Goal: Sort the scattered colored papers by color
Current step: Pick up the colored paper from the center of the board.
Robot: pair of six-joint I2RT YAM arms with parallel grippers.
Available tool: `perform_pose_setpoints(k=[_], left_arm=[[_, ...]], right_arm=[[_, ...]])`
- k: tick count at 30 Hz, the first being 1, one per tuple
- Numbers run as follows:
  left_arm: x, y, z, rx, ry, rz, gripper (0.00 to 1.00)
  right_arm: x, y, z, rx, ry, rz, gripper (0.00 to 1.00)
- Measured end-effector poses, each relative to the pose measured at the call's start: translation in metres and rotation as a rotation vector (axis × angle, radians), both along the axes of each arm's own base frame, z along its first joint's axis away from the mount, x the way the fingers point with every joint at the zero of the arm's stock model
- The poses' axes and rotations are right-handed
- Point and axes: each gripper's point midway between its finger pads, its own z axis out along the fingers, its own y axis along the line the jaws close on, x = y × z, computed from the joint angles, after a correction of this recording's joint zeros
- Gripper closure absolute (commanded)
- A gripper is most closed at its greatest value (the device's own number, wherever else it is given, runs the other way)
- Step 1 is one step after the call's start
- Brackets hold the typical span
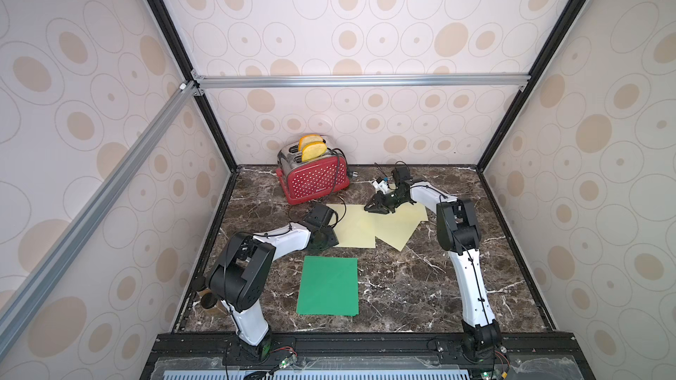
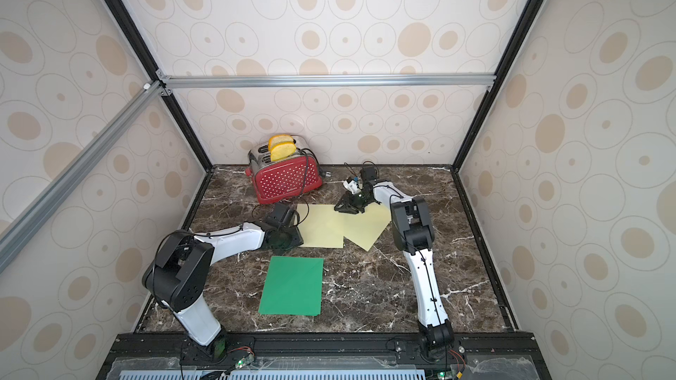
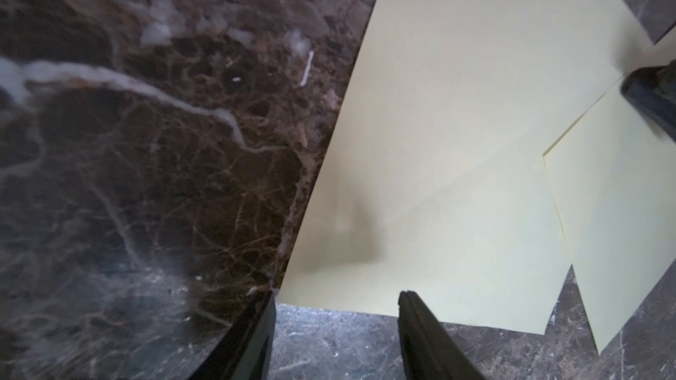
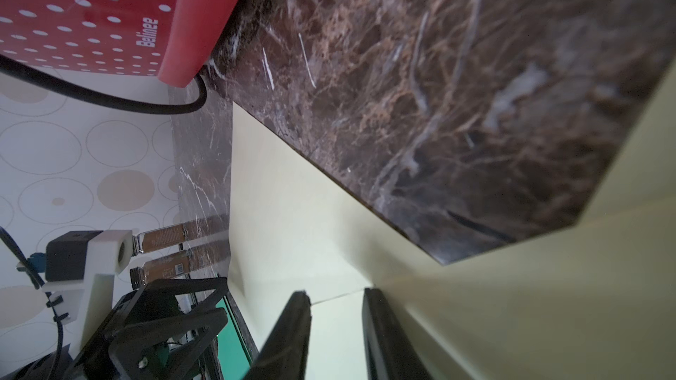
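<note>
Your left gripper [image 3: 338, 296] stands released, jaws wide apart astride the near corner of the squared cream-yellow sheet [image 1: 356, 228], with nothing in it. Your right gripper [image 4: 335, 292] has its jaws narrowly parted. Its tips are down at the far edge where the tilted cream-yellow sheet [image 1: 400, 232] overlaps the squared one, and it clasps nothing I can see. The green paper [image 1: 328, 285] lies apart at the front of the marble table [image 1: 409, 286]. Pin one cream sheet, slide the other until their edges line up, and press lightly, since thin paper will likely buckle.
</note>
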Motion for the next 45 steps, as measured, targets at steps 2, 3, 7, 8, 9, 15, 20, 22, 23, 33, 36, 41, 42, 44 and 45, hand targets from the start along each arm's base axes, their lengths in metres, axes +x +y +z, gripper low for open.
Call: perform_pose_setpoints(k=[2, 3, 7, 8, 9, 15, 20, 22, 23, 33, 36, 41, 42, 44, 45], left_arm=[[0.0, 0.0, 0.0, -0.014, -0.013, 0.025, 0.42], [0.001, 0.0, 0.001, -0.024, -0.02, 0.04, 0.42], [0.005, -0.003, 0.003, -0.058, -0.041, 0.07, 0.42], [0.007, -0.005, 0.004, -0.072, -0.046, 0.077, 0.42], [0.009, -0.008, 0.004, -0.091, -0.055, 0.082, 0.42], [0.017, -0.025, 0.007, -0.213, -0.088, 0.092, 0.42], [0.011, -0.028, 0.01, -0.305, -0.121, 0.131, 0.41], [0.007, -0.025, 0.011, -0.351, -0.149, 0.162, 0.41], [0.006, -0.024, 0.011, -0.378, -0.167, 0.181, 0.4], [0.035, -0.029, 0.013, -0.675, -0.375, 0.358, 0.4], [0.037, -0.024, 0.015, -0.72, -0.4, 0.416, 0.39], [0.03, -0.007, 0.018, -0.655, -0.393, 0.47, 0.4], [0.03, -0.005, 0.018, -0.639, -0.388, 0.471, 0.41], [0.031, -0.003, 0.017, -0.613, -0.379, 0.468, 0.43], [0.032, -0.002, 0.016, -0.602, -0.377, 0.464, 0.44]], right_arm=[[0.0, 0.0, 0.0, 0.0, -0.001, 0.0, 0.69], [0.0, 0.0, 0.0, 0.0, -0.001, 0.0, 0.69], [0.0, 0.0, 0.0, 0.0, -0.001, 0.0, 0.69], [0.0, 0.0, 0.0, 0.001, -0.002, 0.0, 0.69], [0.0, 0.0, 0.0, 0.0, -0.001, 0.0, 0.69], [0.0, 0.0, 0.0, 0.002, -0.005, 0.0, 0.69], [0.0, 0.0, 0.0, 0.002, -0.006, -0.001, 0.69], [0.0, 0.0, 0.0, 0.002, -0.005, -0.001, 0.69], [0.0, 0.0, 0.0, 0.002, -0.005, -0.001, 0.69], [-0.001, -0.001, 0.0, 0.005, -0.004, -0.002, 0.69], [-0.001, -0.001, 0.0, 0.006, -0.005, -0.002, 0.69], [-0.001, -0.001, 0.0, 0.008, -0.006, -0.002, 0.69], [-0.001, -0.001, 0.0, 0.008, -0.006, -0.002, 0.69], [-0.001, -0.001, 0.0, 0.009, -0.006, -0.001, 0.69], [-0.001, -0.001, 0.0, 0.009, -0.006, -0.001, 0.69]])
